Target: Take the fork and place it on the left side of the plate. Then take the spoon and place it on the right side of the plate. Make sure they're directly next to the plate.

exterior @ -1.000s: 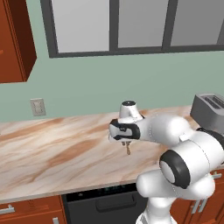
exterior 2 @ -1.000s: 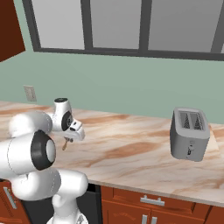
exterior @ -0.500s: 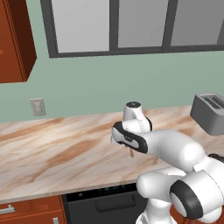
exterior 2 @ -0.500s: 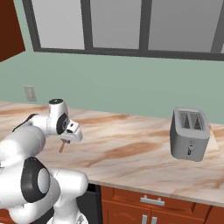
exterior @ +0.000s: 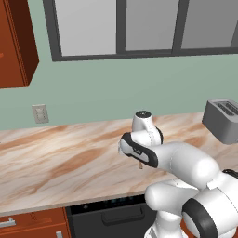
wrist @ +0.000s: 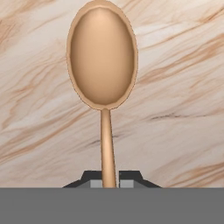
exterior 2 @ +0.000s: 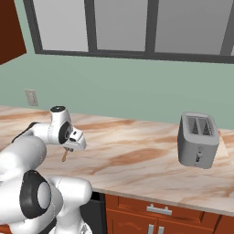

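Note:
The tan-brown spoon [wrist: 102, 57] hangs bowl-down over the marble counter, its thin handle pinched between my fingertips [wrist: 92, 180]. My gripper [wrist: 109, 180] is shut on that handle. From the base cameras the spoon [exterior: 140, 164] pokes out below the hand, above the counter's front half. In the right base view the spoon [exterior 2: 65, 155] dangles under the gripper [exterior 2: 68, 149], clear of the counter. The fork and the plate are out of view.
A grey toaster [exterior 2: 197, 140] stands at the right end of the counter [exterior: 65, 162], also seen as the toaster [exterior: 224, 120] in the left base view. A wall outlet [exterior: 40, 113] sits on the green wall. Windows run above.
The whole scene has stayed in place, so the base has not driven along the counter. The arm has drawn back a little toward the base, still carrying the spoon.

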